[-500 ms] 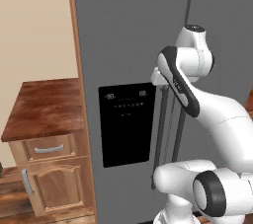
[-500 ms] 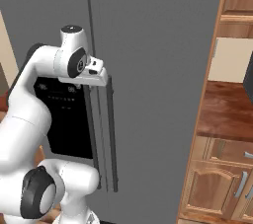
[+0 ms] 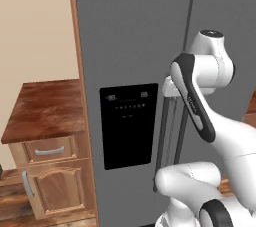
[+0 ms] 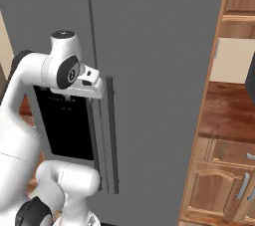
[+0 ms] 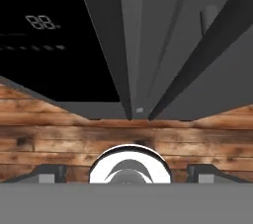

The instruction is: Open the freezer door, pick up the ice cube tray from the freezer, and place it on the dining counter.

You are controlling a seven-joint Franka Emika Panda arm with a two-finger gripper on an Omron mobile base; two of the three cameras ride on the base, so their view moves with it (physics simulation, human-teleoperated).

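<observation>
The freezer door (image 3: pixel 125 46), matte grey with a black dispenser panel (image 3: pixel 129 126), is shut. Its dark vertical bar handle (image 3: pixel 162 136) runs beside the seam, and in the right base view the handle (image 4: pixel 98 165) shows below my hand. My gripper (image 4: pixel 97 89) hovers right in front of the upper part of that handle. In the hand view my gripper (image 5: pixel 127 174) is open, fingertips (image 5: pixel 47 173) wide apart, nothing between them, looking down along the handle (image 5: pixel 108 45) and panel (image 5: pixel 44 35). The ice cube tray and the freezer's inside are hidden behind the door. The dining counter is out of view.
The plain grey right door (image 4: pixel 164 95) has its own handle (image 4: pixel 112 135) just right of the seam. A small wood-topped cabinet (image 3: pixel 45 111) with a drawer stands left of the fridge. Wooden cabinets (image 4: pixel 224 170) flank its right side. Plank floor (image 5: pixel 59 139) lies below.
My hand has dropped a little in front of the handles. The door stays shut and the base has not moved.
</observation>
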